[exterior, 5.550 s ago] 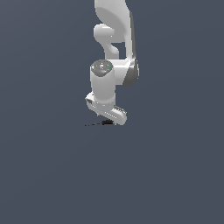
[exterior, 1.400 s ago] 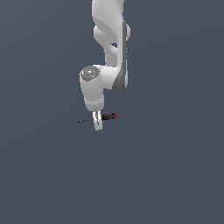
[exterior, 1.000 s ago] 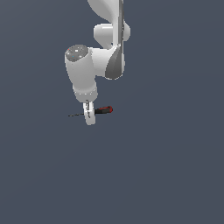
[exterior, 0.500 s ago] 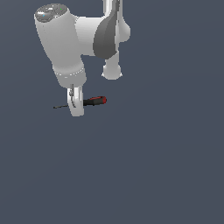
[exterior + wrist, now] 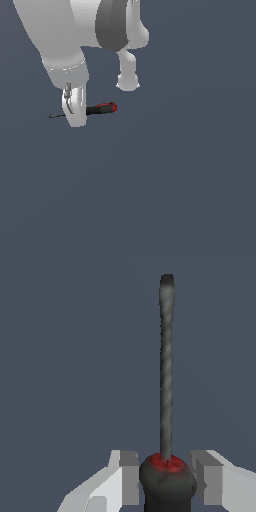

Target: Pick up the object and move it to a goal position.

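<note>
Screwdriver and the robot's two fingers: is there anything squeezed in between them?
No. In the wrist view the fingers press straight on the screwdriver handle, with nothing else between.

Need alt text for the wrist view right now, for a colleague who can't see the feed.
The gripper holds a small screwdriver by its black handle, one pale finger on each side. The thin dark shaft points straight up the picture over a plain grey-blue background.
</note>
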Tool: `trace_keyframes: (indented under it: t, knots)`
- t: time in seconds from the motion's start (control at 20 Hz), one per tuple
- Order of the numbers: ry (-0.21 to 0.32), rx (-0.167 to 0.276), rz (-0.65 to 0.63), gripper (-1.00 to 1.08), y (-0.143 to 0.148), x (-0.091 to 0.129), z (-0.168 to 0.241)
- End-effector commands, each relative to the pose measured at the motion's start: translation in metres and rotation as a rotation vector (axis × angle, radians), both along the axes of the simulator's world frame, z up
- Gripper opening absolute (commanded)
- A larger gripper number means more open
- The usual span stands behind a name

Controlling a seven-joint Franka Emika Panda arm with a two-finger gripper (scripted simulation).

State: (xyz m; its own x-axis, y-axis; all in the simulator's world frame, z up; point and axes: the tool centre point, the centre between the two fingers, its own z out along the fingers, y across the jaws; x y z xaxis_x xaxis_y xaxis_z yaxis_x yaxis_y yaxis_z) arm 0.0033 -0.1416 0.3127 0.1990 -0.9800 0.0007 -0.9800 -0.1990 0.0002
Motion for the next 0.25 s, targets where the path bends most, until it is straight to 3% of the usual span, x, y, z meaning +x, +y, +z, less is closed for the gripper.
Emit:
trace_keyframes:
  t: [0.0, 0.2]
  knots:
    - [0.0, 0.001, 0.001, -1.0, -0.0014, 0.0023, 0.0056]
    - [0.0, 0.001, 0.001, -1.0, -0.0021, 0.0035, 0.0079]
